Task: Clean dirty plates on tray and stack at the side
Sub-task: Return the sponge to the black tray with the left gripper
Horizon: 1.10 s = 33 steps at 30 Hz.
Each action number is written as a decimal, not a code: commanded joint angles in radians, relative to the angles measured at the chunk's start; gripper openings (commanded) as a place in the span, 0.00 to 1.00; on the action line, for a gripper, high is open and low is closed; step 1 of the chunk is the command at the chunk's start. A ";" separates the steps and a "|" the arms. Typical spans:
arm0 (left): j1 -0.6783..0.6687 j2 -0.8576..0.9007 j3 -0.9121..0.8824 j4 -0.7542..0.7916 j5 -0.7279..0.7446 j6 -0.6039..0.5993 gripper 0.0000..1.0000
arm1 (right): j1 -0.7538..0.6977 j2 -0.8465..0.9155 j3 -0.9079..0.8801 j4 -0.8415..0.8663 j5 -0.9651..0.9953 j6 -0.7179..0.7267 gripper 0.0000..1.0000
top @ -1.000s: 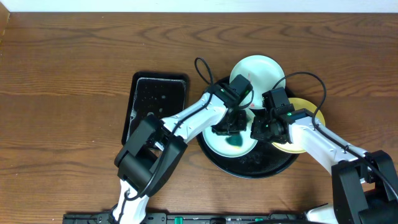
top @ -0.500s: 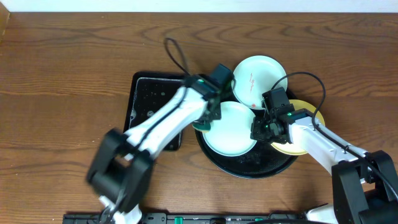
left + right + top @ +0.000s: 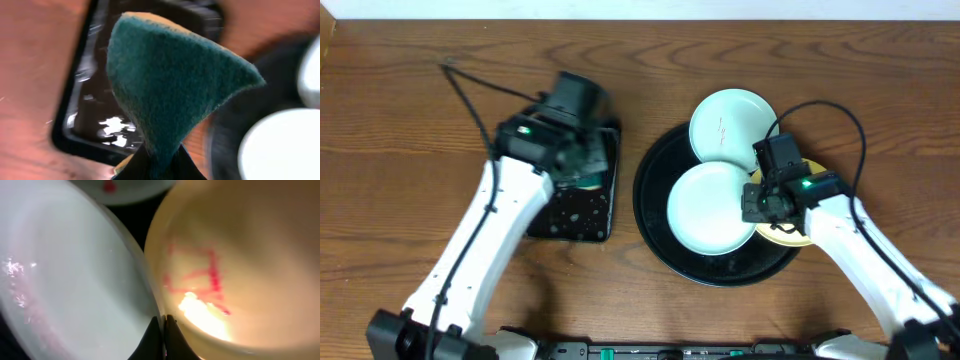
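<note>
Wet rectangular black tray [image 3: 576, 212] on brown wooden table [image 3: 400, 120], green sponge [image 3: 170, 85] above it

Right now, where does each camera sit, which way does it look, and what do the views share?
Overhead: fixed above the table, looking straight down on the tray, the small tray and the plates; both arms show.
Left wrist: above the small tray, looking along the left gripper at its sponge; only the fingertips show.
Right wrist: low over the tray, close on the yellow plate and middle plate; the right gripper shows at the bottom.
Shared: overhead and right wrist both show the yellow plate.
</note>
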 commanded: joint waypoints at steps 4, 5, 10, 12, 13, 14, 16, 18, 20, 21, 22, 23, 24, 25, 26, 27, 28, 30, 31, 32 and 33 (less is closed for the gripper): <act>0.152 0.042 -0.118 0.062 0.175 0.180 0.28 | 0.111 -0.079 0.103 -0.096 0.260 -0.039 0.01; 0.163 0.042 -0.120 0.063 0.183 0.189 0.34 | 0.132 -0.084 0.107 -0.101 0.297 -0.053 0.01; 0.180 0.031 -0.119 0.058 0.243 0.232 0.51 | 0.233 -0.091 0.120 -0.134 0.485 -0.071 0.01; 0.180 0.024 -0.119 0.049 0.250 0.232 0.52 | 0.283 -0.091 0.132 -0.153 0.551 -0.072 0.01; 0.180 0.014 -0.119 0.037 0.254 0.232 0.52 | 0.331 -0.091 0.150 -0.177 0.602 -0.072 0.01; 0.180 0.010 -0.119 0.031 0.254 0.232 0.52 | 0.355 -0.091 0.158 -0.188 0.632 -0.072 0.01; 0.180 -0.003 -0.119 0.026 0.259 0.232 0.52 | 0.420 -0.091 0.174 -0.215 0.731 -0.071 0.01; 0.180 -0.018 -0.116 0.026 0.260 0.232 0.52 | 0.489 -0.091 0.183 -0.237 0.846 -0.071 0.01; 0.180 -0.040 -0.109 0.026 0.260 0.232 0.53 | 0.554 -0.091 0.183 -0.240 0.945 -0.071 0.01; 0.180 -0.056 -0.106 0.026 0.261 0.232 0.53 | 0.580 -0.091 0.183 -0.240 0.974 -0.072 0.01; 0.180 -0.072 -0.105 0.028 0.260 0.232 0.54 | 0.609 -0.091 0.183 -0.241 0.991 -0.072 0.01; 0.180 -0.089 -0.105 0.028 0.260 0.232 0.56 | 0.632 -0.091 0.183 -0.243 0.995 -0.072 0.01; 0.180 -0.106 -0.105 0.028 0.260 0.232 0.57 | 0.651 -0.091 0.183 -0.246 0.994 -0.072 0.01; 0.180 -0.126 -0.105 0.028 0.260 0.232 0.58 | 0.670 -0.091 0.183 -0.251 0.993 -0.071 0.01; 0.180 -0.140 -0.105 0.027 0.260 0.232 0.60 | 0.684 -0.091 0.183 -0.256 0.994 -0.071 0.01; 0.180 -0.153 -0.105 0.027 0.260 0.232 0.61 | 0.697 -0.091 0.183 -0.260 0.995 -0.071 0.01; 0.180 -0.166 -0.105 0.024 0.260 0.232 0.63 | 0.706 -0.091 0.184 -0.261 0.995 -0.071 0.01; 0.180 -0.184 -0.105 0.020 0.260 0.232 0.65 | 0.719 -0.091 0.185 -0.260 0.995 -0.071 0.01; 0.180 -0.190 -0.105 0.020 0.260 0.232 0.66 | 0.723 -0.091 0.187 -0.260 0.998 -0.072 0.01; 0.180 -0.192 -0.105 0.020 0.260 0.232 0.67 | 0.726 -0.091 0.188 -0.261 1.003 -0.071 0.01; 0.180 -0.192 -0.105 0.020 0.260 0.232 0.68 | 0.728 -0.091 0.191 -0.262 1.011 -0.071 0.01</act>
